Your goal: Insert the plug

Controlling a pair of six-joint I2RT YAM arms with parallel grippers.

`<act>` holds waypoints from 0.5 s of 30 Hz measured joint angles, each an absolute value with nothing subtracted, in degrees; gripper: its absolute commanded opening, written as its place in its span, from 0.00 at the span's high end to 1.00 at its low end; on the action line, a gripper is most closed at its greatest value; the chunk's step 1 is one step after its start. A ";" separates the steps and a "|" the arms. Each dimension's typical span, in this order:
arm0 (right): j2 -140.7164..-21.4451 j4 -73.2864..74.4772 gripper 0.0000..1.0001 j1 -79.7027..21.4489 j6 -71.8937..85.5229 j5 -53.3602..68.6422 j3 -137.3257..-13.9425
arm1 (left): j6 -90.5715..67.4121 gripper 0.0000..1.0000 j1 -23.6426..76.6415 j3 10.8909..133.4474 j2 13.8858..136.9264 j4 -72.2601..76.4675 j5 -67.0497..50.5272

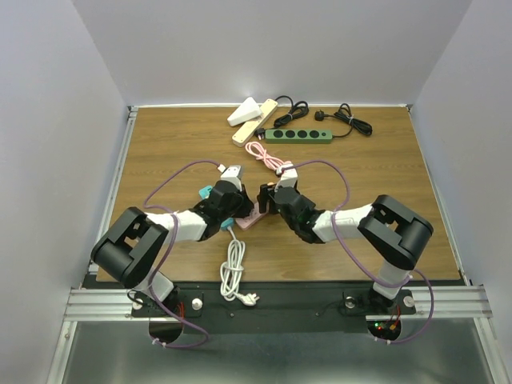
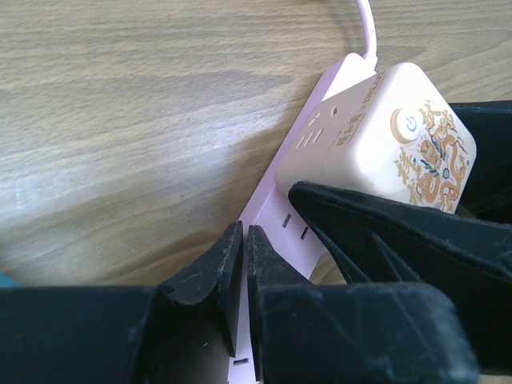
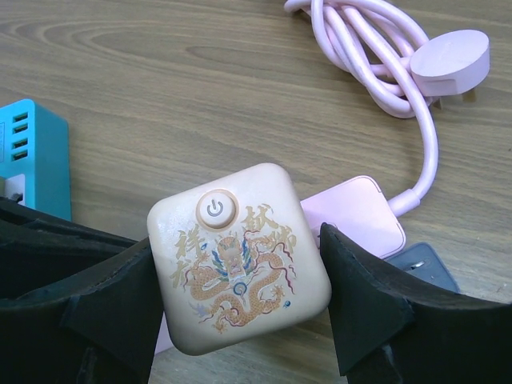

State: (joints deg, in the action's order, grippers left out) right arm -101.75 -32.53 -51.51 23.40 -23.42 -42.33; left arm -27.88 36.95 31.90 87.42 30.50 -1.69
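The cream dragon-printed plug (image 3: pixel 232 248) sits on the pink power strip (image 3: pixel 356 212) at its cable end, pinched on both sides by the right hand (image 3: pixel 238 268). The left hand (image 2: pixel 243 268), fingers pressed together, is over the strip's other end. The strip lies flat on the worktop (image 2: pixel 120 120), its coiled pink cable (image 3: pixel 376 48) just beyond.
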 measured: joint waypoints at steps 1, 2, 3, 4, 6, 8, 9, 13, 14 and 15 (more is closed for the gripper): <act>-101.75 -32.45 0.99 -51.62 23.70 -23.42 -42.33 | -27.90 0.83 36.95 31.53 87.05 30.55 -1.56; -101.75 -32.32 1.00 -51.75 23.88 -23.44 -42.33 | -27.90 0.83 36.95 31.05 86.54 30.59 -1.43; -101.75 -32.12 1.00 -51.86 24.05 -23.46 -42.33 | -27.94 0.83 36.95 30.68 86.15 30.65 -1.34; -101.78 -31.79 1.00 -52.05 24.23 -23.57 -42.46 | -27.97 0.81 36.95 30.06 85.52 30.68 -1.19; -102.06 -30.39 0.99 -52.45 24.27 -24.05 -43.16 | -28.01 0.72 36.95 28.86 84.14 30.70 -0.97; -102.39 -29.56 1.00 -52.64 24.62 -24.29 -43.48 | -28.21 0.60 36.95 27.35 82.17 30.35 -0.78; -102.43 -29.36 1.00 -52.66 24.86 -24.27 -43.53 | -28.47 0.57 36.95 26.57 80.90 30.02 -0.91; -102.83 -28.27 1.00 -52.71 25.58 -24.32 -44.05 | -28.58 0.49 37.21 25.63 78.63 28.84 -1.61; -102.83 -27.99 1.00 -52.71 25.58 -24.34 -44.18 | -28.58 0.49 37.30 25.54 78.48 28.77 -1.63; -102.83 -27.92 1.00 -52.73 25.56 -24.36 -44.21 | -28.60 0.48 37.34 25.47 78.41 28.77 -1.72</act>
